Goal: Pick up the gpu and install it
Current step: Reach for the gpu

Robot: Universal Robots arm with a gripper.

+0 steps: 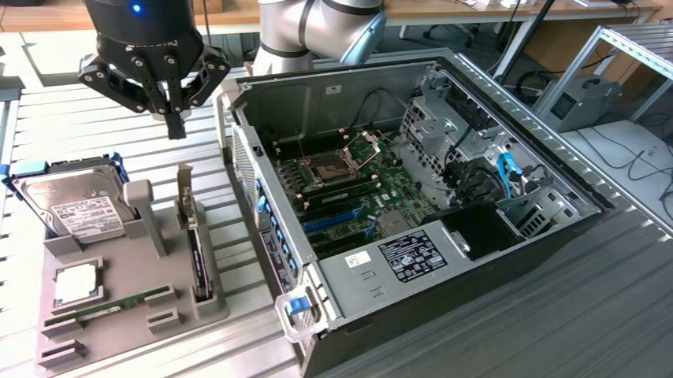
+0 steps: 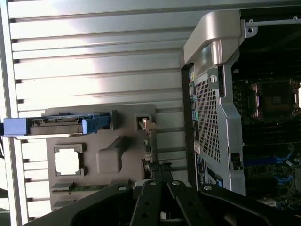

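Black angular tool (image 1: 176,124), closed, near thin gpu (image 1: 195,244) in grey holder (image 1: 126,276).

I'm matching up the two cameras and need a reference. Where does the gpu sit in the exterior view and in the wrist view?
Exterior view: the gpu stands on edge in the grey holder, on the side nearest the computer case, toward the exterior view's left.
Wrist view: the gpu is seen edge-on, between the holder's post and the case's perforated panel.
Shared landmark: the hard drive with blue rails, in the same holder.
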